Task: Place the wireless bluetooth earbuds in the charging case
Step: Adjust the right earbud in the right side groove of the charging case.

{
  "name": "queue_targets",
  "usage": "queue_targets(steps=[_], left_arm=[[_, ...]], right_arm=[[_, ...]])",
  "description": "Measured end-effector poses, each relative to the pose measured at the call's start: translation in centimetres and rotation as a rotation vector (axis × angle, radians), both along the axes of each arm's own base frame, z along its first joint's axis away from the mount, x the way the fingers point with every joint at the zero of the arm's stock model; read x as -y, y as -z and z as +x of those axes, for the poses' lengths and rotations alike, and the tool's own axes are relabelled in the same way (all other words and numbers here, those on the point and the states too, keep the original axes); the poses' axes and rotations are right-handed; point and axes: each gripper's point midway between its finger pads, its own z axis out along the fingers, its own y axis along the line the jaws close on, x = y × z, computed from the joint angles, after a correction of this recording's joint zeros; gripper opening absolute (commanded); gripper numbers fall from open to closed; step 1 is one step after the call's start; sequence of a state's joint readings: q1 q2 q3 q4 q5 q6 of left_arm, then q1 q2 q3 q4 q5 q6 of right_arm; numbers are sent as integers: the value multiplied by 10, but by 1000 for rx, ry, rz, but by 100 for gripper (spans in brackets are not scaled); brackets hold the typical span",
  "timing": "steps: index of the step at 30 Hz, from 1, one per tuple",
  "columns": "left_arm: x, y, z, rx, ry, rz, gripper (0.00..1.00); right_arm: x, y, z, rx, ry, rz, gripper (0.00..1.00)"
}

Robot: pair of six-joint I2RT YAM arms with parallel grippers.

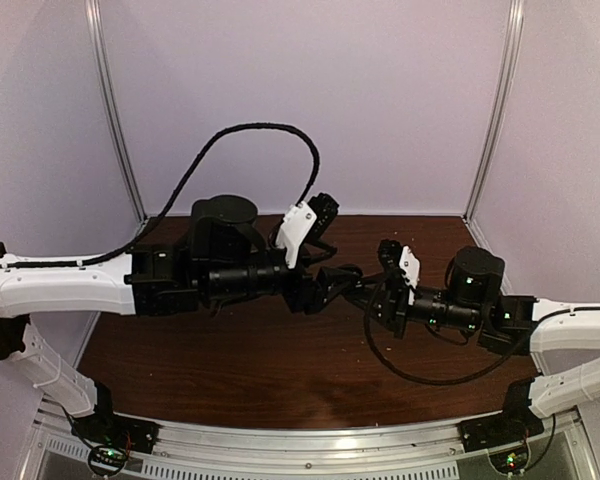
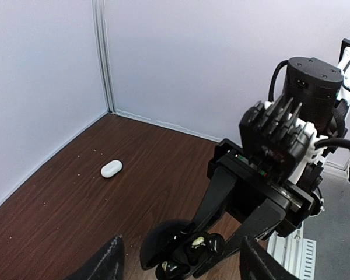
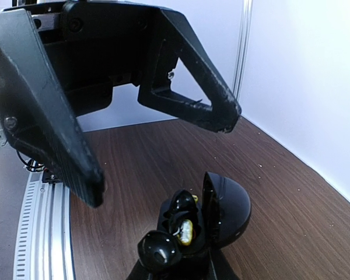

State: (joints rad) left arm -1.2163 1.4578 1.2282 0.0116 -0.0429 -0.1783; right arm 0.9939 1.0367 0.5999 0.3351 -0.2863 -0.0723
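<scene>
The charging case (image 3: 224, 213) here is black and round, with its hinged lid standing open. My right gripper (image 3: 176, 273) is shut on its base and holds it well above the brown table. Two black earbuds sit in it: one (image 3: 184, 205) low in its hollow, the other (image 3: 157, 251) riding high at the front edge. In the left wrist view the same case (image 2: 163, 239) shows between my left gripper's (image 2: 182, 263) open fingers (image 2: 105, 262), which touch nothing. From above, both grippers (image 1: 332, 285) meet mid-table and hide the case.
A small white oval pebble-shaped thing (image 2: 111, 168) lies shut on the table toward the far right corner. White walls with metal corner posts (image 1: 120, 130) enclose the table. A metal rail (image 1: 310, 445) runs along the near edge by the arm bases.
</scene>
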Motion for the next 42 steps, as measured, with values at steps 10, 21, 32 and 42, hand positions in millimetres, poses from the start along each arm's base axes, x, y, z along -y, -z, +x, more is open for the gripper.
queue_targets(steps=[10,21,32,42], left_arm=[[10,18,3,-54,-5,11,64],[11,22,6,-63,-12,16,56],[11,24,11,-74,-11,14,52],[11,25,12,-97,11,7,51]], right_arm=[[0,-6,5,5,35,-8,0],[0,-3,5,3,43,-21,0],[1,-2,6,3,50,-30,0],[2,-1,7,15,63,-37,0]])
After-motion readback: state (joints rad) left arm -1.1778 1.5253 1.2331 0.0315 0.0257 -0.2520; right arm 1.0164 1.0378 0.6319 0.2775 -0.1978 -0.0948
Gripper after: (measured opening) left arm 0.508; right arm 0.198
